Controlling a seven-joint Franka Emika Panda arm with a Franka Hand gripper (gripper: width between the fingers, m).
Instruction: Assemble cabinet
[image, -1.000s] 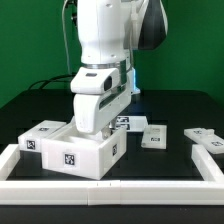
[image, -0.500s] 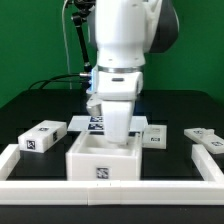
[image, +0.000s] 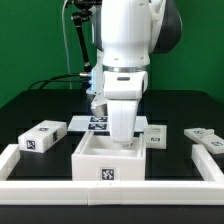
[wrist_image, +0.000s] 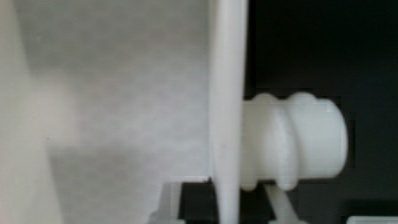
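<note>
The white open cabinet body (image: 108, 163) stands at the front middle of the table, a tag on its front face. My gripper (image: 121, 136) reaches down over its rear wall and is shut on that wall. In the wrist view the thin white wall (wrist_image: 228, 100) runs between my fingers (wrist_image: 285, 206), with a round ribbed white knob (wrist_image: 295, 140) sticking out on one side. Smaller white tagged blocks lie around: one at the exterior view's left (image: 40, 136), one just right of the body (image: 157, 138), and one at the far right (image: 204, 138).
The marker board (image: 98, 123) lies flat behind the body. Low white border rails (image: 110, 190) run along the front and both sides of the black table. Green backdrop behind.
The cabinet body has turned from angled to square-on and has shifted to the exterior view's right with my gripper; in the last half second it has moved only slightly right.
</note>
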